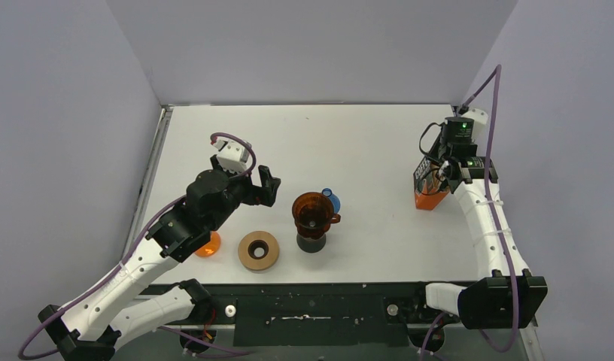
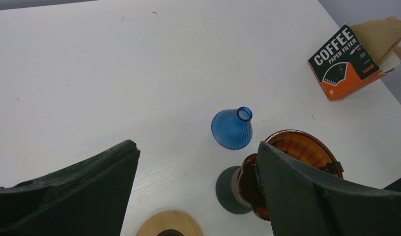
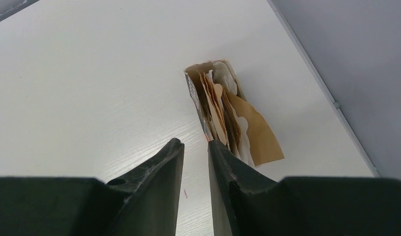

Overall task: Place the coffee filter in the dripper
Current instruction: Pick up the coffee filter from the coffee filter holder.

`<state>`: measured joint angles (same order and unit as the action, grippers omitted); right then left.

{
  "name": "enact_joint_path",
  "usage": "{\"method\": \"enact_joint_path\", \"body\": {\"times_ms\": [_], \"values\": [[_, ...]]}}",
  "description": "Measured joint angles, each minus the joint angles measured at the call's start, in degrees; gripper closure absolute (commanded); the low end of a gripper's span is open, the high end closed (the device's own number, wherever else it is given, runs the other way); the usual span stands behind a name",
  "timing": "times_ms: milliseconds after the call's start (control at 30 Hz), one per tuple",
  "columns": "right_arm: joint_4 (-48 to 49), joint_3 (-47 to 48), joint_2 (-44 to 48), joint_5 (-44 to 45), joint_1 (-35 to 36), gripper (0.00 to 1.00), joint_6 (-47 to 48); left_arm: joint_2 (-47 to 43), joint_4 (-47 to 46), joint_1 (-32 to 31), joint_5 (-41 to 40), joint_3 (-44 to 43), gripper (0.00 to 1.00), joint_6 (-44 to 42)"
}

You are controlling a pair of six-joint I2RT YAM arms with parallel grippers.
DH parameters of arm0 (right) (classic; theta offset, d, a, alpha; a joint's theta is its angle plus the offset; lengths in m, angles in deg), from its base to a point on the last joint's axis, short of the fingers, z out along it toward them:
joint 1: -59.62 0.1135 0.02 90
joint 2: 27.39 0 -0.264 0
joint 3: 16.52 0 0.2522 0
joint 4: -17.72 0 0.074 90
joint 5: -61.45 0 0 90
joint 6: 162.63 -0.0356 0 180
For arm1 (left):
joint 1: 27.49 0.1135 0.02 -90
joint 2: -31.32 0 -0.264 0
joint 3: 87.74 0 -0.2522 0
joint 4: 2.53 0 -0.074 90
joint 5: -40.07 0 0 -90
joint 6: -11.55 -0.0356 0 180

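Observation:
The amber dripper (image 1: pixel 313 210) stands on a dark base in the middle of the table; the left wrist view shows it (image 2: pixel 306 147) partly behind my right-hand finger. Brown paper coffee filters (image 3: pixel 255 135) stick out of the open top of an orange and black filter box (image 1: pixel 428 186) at the far right. My right gripper (image 3: pixel 195 142) hovers just beside that box, its jaws a narrow gap apart with only table between them. Left of the dripper, my left gripper (image 1: pixel 268 186) stands wide open and empty.
A blue ribbed cone (image 2: pixel 233 129) lies just behind the dripper. A wooden ring (image 1: pixel 259 250) and a small orange piece (image 1: pixel 208 244) sit near the front, left of the dripper. Grey walls enclose the table on the left, back and right.

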<state>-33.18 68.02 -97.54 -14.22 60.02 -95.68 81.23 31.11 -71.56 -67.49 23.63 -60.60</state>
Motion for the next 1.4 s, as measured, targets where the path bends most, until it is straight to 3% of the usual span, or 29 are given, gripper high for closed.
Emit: {"method": "enact_joint_path", "body": {"times_ms": [600,1400], "values": [[0.7,0.0,-5.4,-0.8,-0.2,0.74,0.2,-0.2,0.0,0.0,0.0,0.0,0.12,0.0],[2.6,-0.1,-5.5,2.8,-3.1,0.73,-0.3,-0.2,0.0,0.0,0.0,0.0,0.12,0.0]]}}
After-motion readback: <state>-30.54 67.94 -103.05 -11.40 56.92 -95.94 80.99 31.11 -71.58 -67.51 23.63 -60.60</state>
